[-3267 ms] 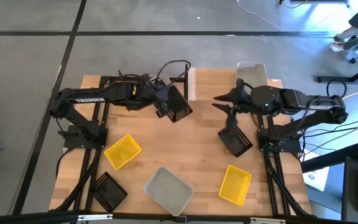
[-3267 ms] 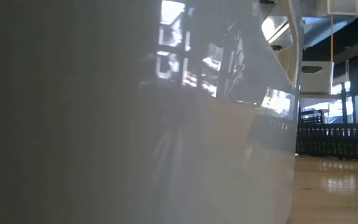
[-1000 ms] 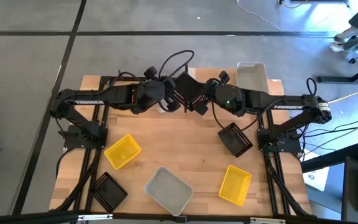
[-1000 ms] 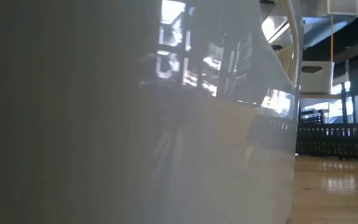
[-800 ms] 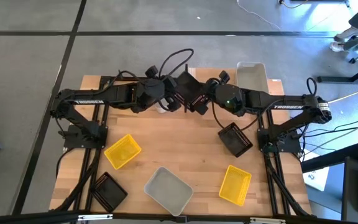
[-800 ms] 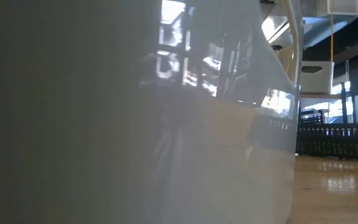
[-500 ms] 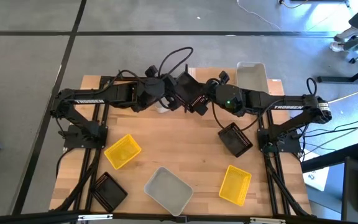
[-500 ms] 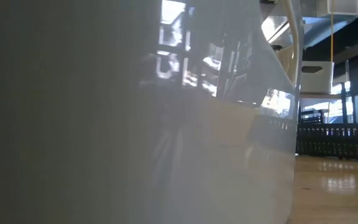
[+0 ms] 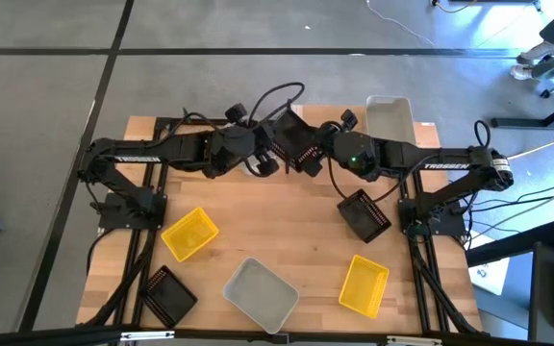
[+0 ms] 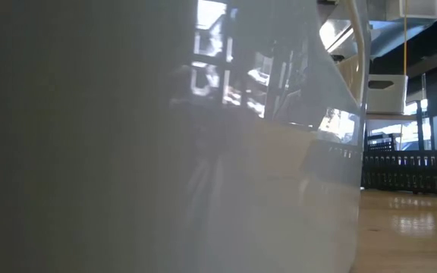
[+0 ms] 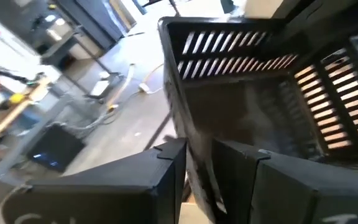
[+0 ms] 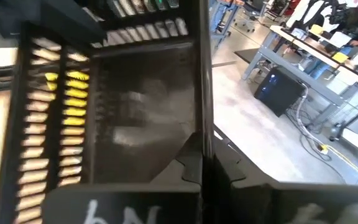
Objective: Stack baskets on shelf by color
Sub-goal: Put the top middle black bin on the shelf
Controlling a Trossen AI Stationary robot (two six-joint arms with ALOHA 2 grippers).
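Observation:
A black slatted basket (image 9: 291, 142) hangs above the far middle of the table, between my two grippers. My right gripper (image 9: 312, 154) comes from the right and is shut on it. My left gripper (image 9: 269, 156) comes from the left. It is open, with one finger inside the basket (image 11: 260, 112) and one outside its wall. On the table lie two yellow baskets (image 9: 190, 234) (image 9: 364, 284), two black baskets (image 9: 168, 295) (image 9: 365, 215) and a translucent basket (image 9: 260, 293). Another translucent basket (image 9: 390, 115) sits at the far right. The arms hide the shelf. My left gripper (image 11: 197, 149) has a side wall's rim (image 11: 194, 134) in the gap between its fingers; whether either finger touches it, I cannot tell. My right gripper (image 12: 202, 160) pinches the rim of a side wall (image 12: 202, 134) of the basket (image 12: 135, 124), one finger inside and one outside. It reaches in about level from the table's right. The basket is tilted and lifted clear of the table.
A translucent basket wall (image 10: 165, 152) stands right in front of the low camera and fills most of that view; a black slatted basket (image 10: 412, 174) shows beyond it. The table's middle (image 9: 287, 226) is bare wood between the loose baskets.

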